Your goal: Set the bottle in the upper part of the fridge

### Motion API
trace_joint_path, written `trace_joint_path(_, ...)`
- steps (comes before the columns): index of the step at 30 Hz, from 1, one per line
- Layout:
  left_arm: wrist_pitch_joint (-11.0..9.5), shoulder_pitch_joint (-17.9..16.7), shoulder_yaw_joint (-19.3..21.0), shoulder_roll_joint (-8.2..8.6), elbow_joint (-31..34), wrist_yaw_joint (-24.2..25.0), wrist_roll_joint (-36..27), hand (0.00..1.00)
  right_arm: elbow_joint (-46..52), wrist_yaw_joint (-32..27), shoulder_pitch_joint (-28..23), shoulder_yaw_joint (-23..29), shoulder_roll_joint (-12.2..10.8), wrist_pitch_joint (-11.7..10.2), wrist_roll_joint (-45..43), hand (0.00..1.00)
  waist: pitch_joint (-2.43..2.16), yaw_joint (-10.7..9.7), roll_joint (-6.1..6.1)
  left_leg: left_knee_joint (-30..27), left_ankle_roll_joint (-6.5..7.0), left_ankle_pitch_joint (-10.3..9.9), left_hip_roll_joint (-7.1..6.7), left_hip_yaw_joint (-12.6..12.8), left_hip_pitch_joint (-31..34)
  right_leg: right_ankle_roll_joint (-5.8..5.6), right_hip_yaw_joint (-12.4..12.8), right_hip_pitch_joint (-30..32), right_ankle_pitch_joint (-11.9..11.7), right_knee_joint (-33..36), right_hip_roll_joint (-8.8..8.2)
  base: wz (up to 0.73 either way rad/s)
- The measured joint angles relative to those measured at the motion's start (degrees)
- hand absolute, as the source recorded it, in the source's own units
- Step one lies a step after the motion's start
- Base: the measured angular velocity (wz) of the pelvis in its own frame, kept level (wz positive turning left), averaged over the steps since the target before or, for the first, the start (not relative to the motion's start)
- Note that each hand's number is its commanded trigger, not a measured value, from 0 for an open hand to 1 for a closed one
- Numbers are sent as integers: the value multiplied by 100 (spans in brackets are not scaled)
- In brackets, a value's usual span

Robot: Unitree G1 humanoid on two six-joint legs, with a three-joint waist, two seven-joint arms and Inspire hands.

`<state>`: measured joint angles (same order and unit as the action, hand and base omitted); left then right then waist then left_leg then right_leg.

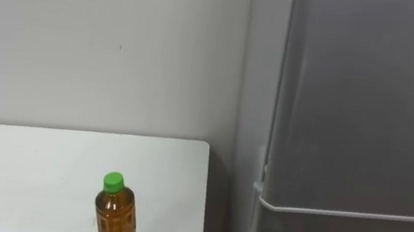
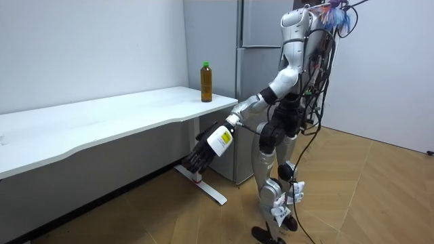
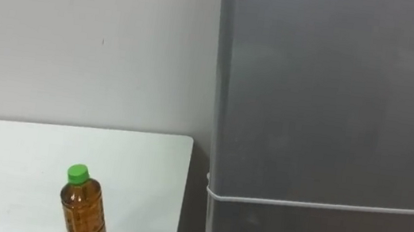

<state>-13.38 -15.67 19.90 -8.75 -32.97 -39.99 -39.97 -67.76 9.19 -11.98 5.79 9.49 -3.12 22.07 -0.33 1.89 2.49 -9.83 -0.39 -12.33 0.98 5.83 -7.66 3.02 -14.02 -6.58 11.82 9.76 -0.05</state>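
Observation:
An amber bottle [image 1: 115, 214] with a green cap stands upright near the right end of the white table [image 1: 23, 172], close to its front edge. To its right rises the grey fridge [image 1: 368, 113] with both doors shut; a pale seam [image 1: 354, 215] divides the upper door from the lower. In the room view I stand before the fridge [image 2: 254, 68] and the table's end, with the bottle [image 2: 206, 82] at arm's reach. My left hand [image 2: 205, 150] hangs low below the table edge, fingers relaxed and holding nothing.
The table [image 2: 102, 118] runs along the wall toward the room view's left. A narrow dark gap [image 1: 215, 205] separates the table's end from the fridge side. Wooden floor [image 2: 380, 196] lies open behind me.

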Motion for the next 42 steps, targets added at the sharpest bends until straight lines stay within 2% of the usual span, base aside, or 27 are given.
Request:
trace_joint_path(3,-86,-12,20,-1,376,-147,2,0,147,-36,-89,10,0,-5,-3,0,8,16,-17,1,0,0,-4,-13,-13,-1,0,-12,1,1,-3,0)
trace_joint_path(9,-94,3,43,-20,990,-224,4,0,158,-47,-148,46,-3,-2,5,0,15,22,-9,-34,1,0,-9,-38,-2,-2,-4,-20,2,5,-8,0)
trace_joint_path(12,-94,2,69,-37,1500,-355,-61,0,177,-116,-179,43,-4,1,15,0,-6,39,18,-44,1,0,-10,-43,25,-4,4,8,10,18,-8,0)
trace_joint_path(14,-95,5,71,-145,1781,-443,-60,0,175,-144,-164,44,-7,2,2,0,-9,24,16,-52,1,1,-10,-55,40,-3,3,17,10,21,-6,0)
trace_joint_path(15,-95,30,104,-224,1908,-441,-45,0,171,-148,-165,43,-9,0,7,0,14,21,-21,-58,1,1,-11,-58,40,-2,11,17,12,27,-6,0)
trace_joint_path(16,-97,77,148,-282,2038,-440,-30,0,169,-150,-153,40,-13,-4,11,0,-2,25,10,-59,0,1,-11,-58,38,-1,24,15,12,27,-4,0)
trace_joint_path(17,-96,92,186,-298,2130,-441,-29,0,170,-148,-144,38,-14,-4,14,0,5,30,-1,-60,0,1,-10,-58,37,-1,29,15,12,29,-3,-5)
trace_joint_path(19,-98,95,328,-302,2644,-436,213,0,172,-151,-144,39,-25,-9,-12,0,5,70,1,-61,0,1,-10,-58,25,-1,60,16,12,27,1,-8)
trace_joint_path(22,-107,98,360,-303,3085,-434,523,0,175,-172,-167,39,-25,-10,-1,0,27,127,-12,-61,0,1,-18,-60,12,-3,109,16,11,25,1,-8)
trace_joint_path(27,-106,134,465,-302,3475,-444,706,0,248,-198,-180,39,-34,-4,-10,0,19,137,42,-61,0,1,-26,-136,24,-3,111,26,11,9,3,0)
trace_joint_path(32,-78,157,466,-302,3885,-442,684,0,404,-215,-264,16,-48,4,-1,0,31,131,39,-64,0,1,-27,-132,31,-3,94,15,11,-2,1,1)
trace_joint_path(36,-79,292,462,-302,4277,-337,711,0,521,-236,-258,-10,-87,10,-4,0,63,92,6,-77,0,0,-38,-192,23,-7,61,-21,13,-10,-5,6)
trace_joint_path(38,-74,377,453,-302,4345,-233,714,0,529,-215,-255,-11,-111,10,-4,0,66,13,-2,-95,0,0,-51,-286,30,-15,4,-40,23,-15,-15,15)
trace_joint_path(42,-46,398,395,-290,4696,103,714,0,525,-82,-239,-6,-136,10,-20,0,67,-96,-27,-101,0,0,-53,-285,39,-15,-4,-36,28,-18,-14,3)
